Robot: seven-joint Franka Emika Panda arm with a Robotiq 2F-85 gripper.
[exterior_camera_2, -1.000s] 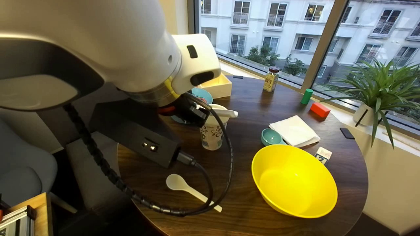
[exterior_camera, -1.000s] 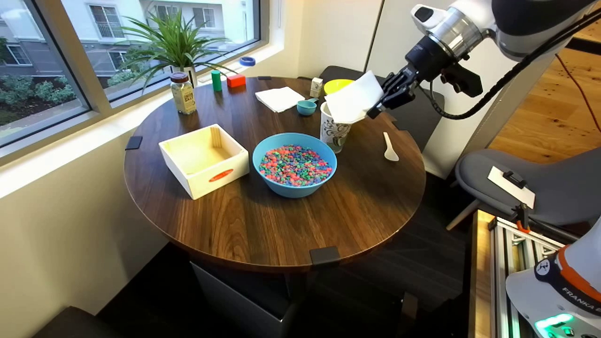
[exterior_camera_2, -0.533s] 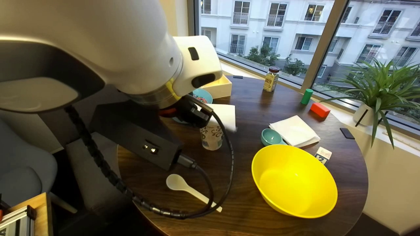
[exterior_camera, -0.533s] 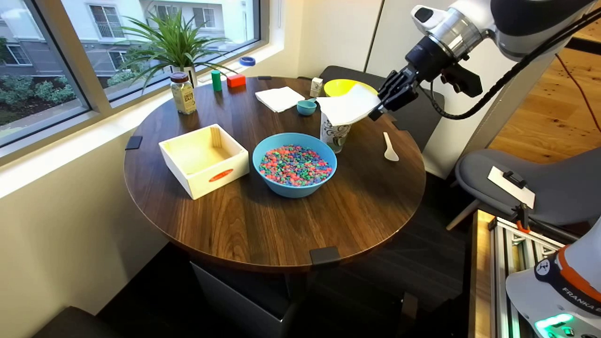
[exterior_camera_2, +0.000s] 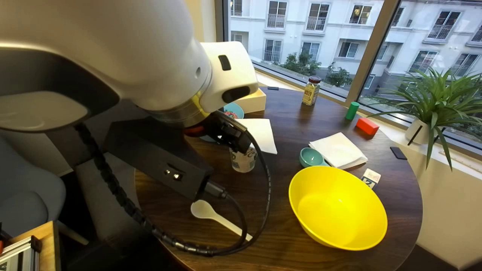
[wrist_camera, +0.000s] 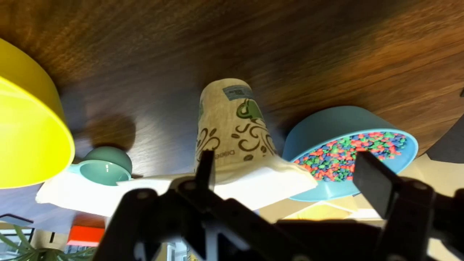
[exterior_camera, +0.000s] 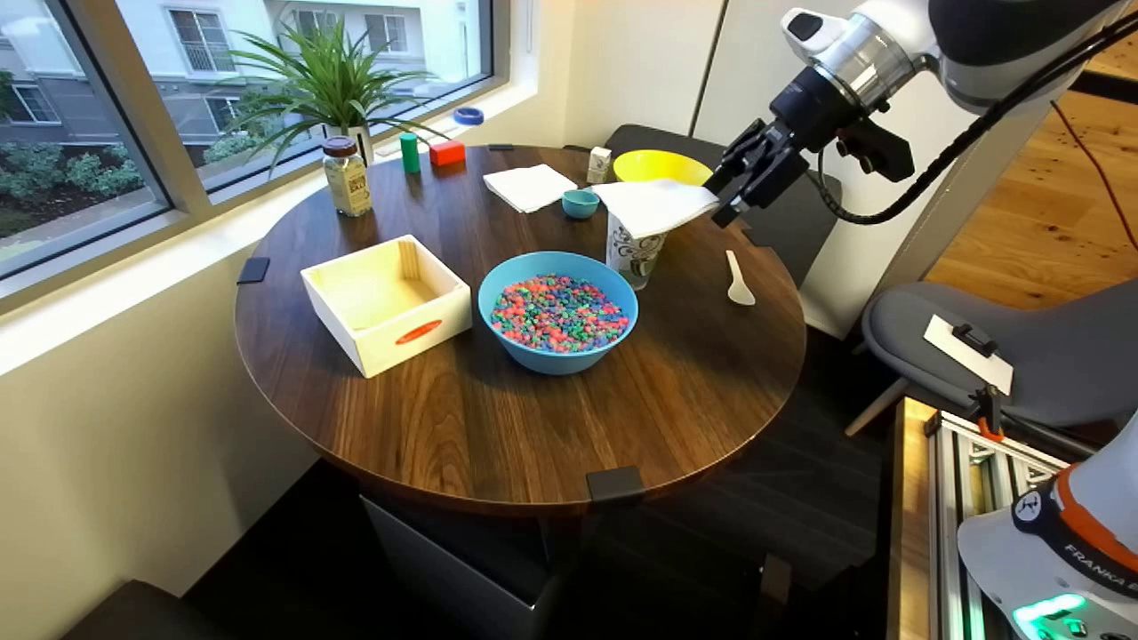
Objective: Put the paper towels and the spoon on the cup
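Nearest in an exterior view, the white robot arm (exterior_camera_2: 150,49) reaches in above the round wooden table (exterior_camera_2: 286,248). Below it, the pale spoon (exterior_camera_2: 203,209) lies flat close to the table's near edge, its handle slanting toward that edge. To the right, near the same edge, stands the yellow bowl (exterior_camera_2: 337,210), with a small printed block (exterior_camera_2: 371,177) just beyond its rim. Further in, the gripper (wrist_camera: 285,170) hangs tilted beside the top of the patterned cup (wrist_camera: 230,119); its two fingers (wrist_camera: 371,177) are spread wide apart, and nothing is held. The cup stands upright, and a white napkin (exterior_camera: 653,206) lies across its mouth and hangs out past the rim, one side right by the fingertips; I cannot tell whether they touch. Toward the right of the table, the teal scoop (exterior_camera_2: 311,157) sits just beside the folded stack of napkins (exterior_camera_2: 338,150). Beyond the cup, close beside it, is the blue bowl (exterior_camera: 556,362) of coloured bits (exterior_camera: 560,311), with the wooden box (exterior_camera: 382,351) just past that. Along the far edge, by the window (exterior_camera_2: 372,49), sit the jar (exterior_camera_2: 311,90), the green block (exterior_camera_2: 352,110) and the red block (exterior_camera_2: 366,126). On the windowsill (exterior_camera: 213,244) behind them, the potted plant (exterior_camera_2: 433,101) spreads its leaves.
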